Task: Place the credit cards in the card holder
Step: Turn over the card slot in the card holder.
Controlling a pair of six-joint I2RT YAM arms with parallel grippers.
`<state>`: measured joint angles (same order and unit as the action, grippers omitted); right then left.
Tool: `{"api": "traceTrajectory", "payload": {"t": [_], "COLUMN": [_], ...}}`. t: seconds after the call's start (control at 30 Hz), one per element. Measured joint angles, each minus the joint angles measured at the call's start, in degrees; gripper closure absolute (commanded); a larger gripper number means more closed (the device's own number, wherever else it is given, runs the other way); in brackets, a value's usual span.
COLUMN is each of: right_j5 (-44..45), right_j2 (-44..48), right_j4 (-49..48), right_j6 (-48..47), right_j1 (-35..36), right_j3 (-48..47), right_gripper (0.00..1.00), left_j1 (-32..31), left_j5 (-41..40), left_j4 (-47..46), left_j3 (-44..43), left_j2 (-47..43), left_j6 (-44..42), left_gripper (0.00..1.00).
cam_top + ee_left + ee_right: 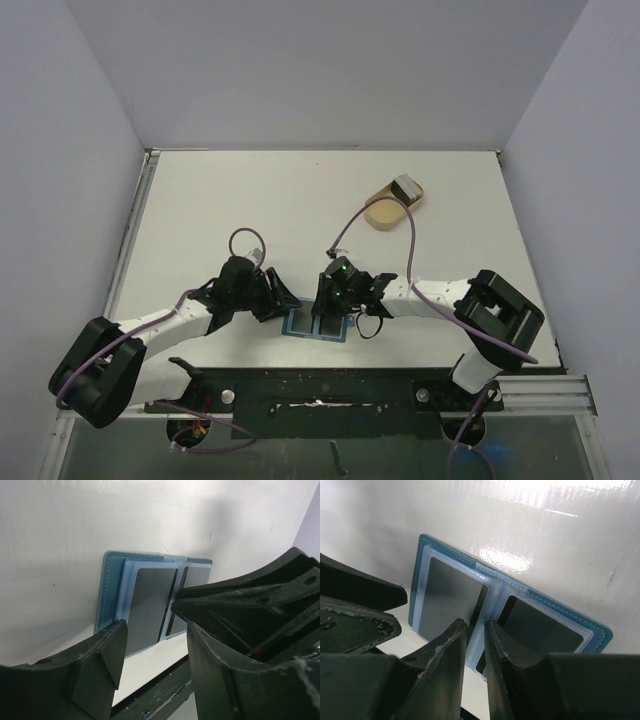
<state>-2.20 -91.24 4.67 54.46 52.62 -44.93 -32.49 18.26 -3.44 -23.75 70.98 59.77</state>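
The left arm and right arm share white tubular links between blocky black joint housings, a thin lilac cable looping loosely along each. The left pincer and right pincer are matt black, with thick wedge-shaped fingers roughened along their edges (a small green light glows on the right wrist).

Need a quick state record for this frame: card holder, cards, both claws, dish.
card holder: open flat, lying between the two claws
credit cards: two grey ones, one in each pocket
left claw: open, at the holder's left side
right claw: jaws nearly together, tips over the centre fold; grip unclear
dish: tan oval, far right, small greyish item on its rim end
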Motion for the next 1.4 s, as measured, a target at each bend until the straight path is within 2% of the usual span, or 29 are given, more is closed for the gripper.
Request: {"api": "traceTrajectory", "payload": {"t": [0.23, 0.97, 1.07, 1.2, 1.4], "right_j5": [-0.5, -0.4, -0.4, -0.5, 0.4], "right_j2": [-2.4, -2.4, -2.4, -2.4, -0.8], "right_j4": [-1.3, -2.5, -2.5, -2.8, -2.5], "right_j6": [0.0, 0.0, 0.0, -0.1, -1.0], "right_j1": [0.0, 0.0, 0.0, 0.0, 0.0], "right_j3": [0.0, 0.7, 0.7, 0.7, 0.7], "right_gripper": [0.90, 0.91, 0.89, 0.79, 0.68], "left_j1": [0.0, 0.1, 0.1, 0.0, -1.4], "left_j5": [0.0, 2.3, 3.0, 4.1, 5.2], "left_j4": [-0.3, -6.4, -7.3, -9.7, -14.0], "left_j3": [0.4, 1.7, 2.3, 2.9, 3.6], "left_j2": [-0.1, 2.3, 2.3, 2.3, 2.3], "left_j6": [0.2, 1.4, 2.1, 3.8, 6.9], "left_gripper": [0.50, 0.49, 0.49, 0.50, 0.50]}}
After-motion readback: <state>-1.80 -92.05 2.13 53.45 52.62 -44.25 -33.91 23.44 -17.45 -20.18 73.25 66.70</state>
